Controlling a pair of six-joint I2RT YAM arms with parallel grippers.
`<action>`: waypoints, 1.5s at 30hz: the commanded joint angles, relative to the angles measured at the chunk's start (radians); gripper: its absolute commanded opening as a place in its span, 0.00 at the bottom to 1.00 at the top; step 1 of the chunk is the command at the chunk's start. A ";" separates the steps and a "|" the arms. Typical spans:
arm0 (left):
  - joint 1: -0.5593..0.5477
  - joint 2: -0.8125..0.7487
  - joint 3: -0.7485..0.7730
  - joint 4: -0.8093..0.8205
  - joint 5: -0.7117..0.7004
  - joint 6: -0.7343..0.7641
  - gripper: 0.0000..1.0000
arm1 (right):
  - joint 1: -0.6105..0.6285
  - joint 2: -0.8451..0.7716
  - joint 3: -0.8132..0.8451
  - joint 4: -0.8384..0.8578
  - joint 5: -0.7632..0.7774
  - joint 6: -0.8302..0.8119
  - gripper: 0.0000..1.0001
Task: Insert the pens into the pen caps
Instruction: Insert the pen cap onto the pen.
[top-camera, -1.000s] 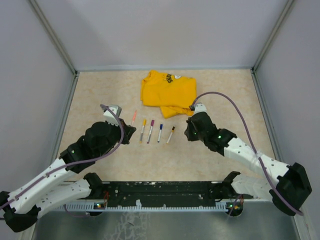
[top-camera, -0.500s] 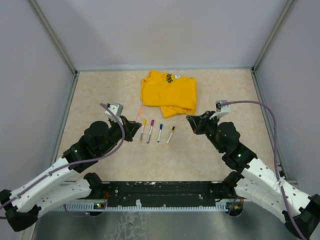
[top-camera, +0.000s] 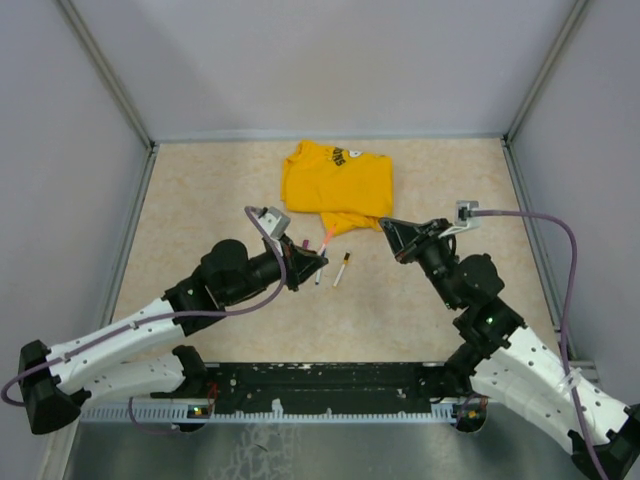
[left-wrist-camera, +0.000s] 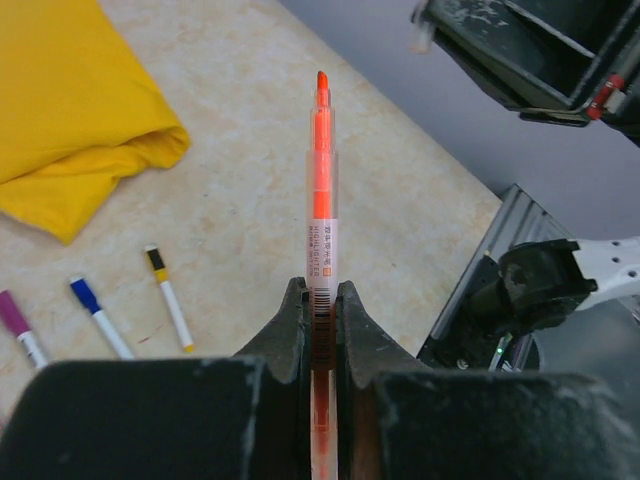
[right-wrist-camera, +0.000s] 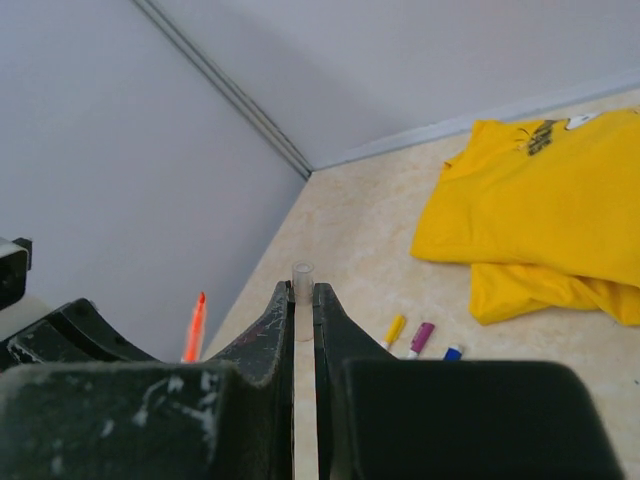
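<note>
Your left gripper (left-wrist-camera: 321, 305) is clamped on the orange pen (left-wrist-camera: 322, 170), held above the table (left-wrist-camera: 250, 200) with its tip pointing away from the fingers. Your right gripper (right-wrist-camera: 303, 295) pinches a small pale cap (right-wrist-camera: 302, 272). The other pens (left-wrist-camera: 170, 305) lie near the yellow T-shirt (left-wrist-camera: 70, 110).

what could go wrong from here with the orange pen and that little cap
The cap is tiny and only its end shows above the shut fingers of the right gripper, so an off-axis push could knock it out.
The left gripper clamps the orange pen low on its barrel, leaving a long free front that may pivot on contact.
</note>
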 joint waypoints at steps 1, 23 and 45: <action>-0.052 0.013 -0.009 0.188 0.030 0.027 0.00 | -0.004 -0.019 -0.003 0.141 -0.051 0.037 0.01; -0.089 0.058 -0.033 0.329 0.192 0.068 0.00 | -0.004 0.050 -0.041 0.422 -0.213 0.181 0.00; -0.089 0.035 -0.049 0.326 0.161 0.061 0.00 | -0.004 0.047 -0.027 0.414 -0.285 0.157 0.00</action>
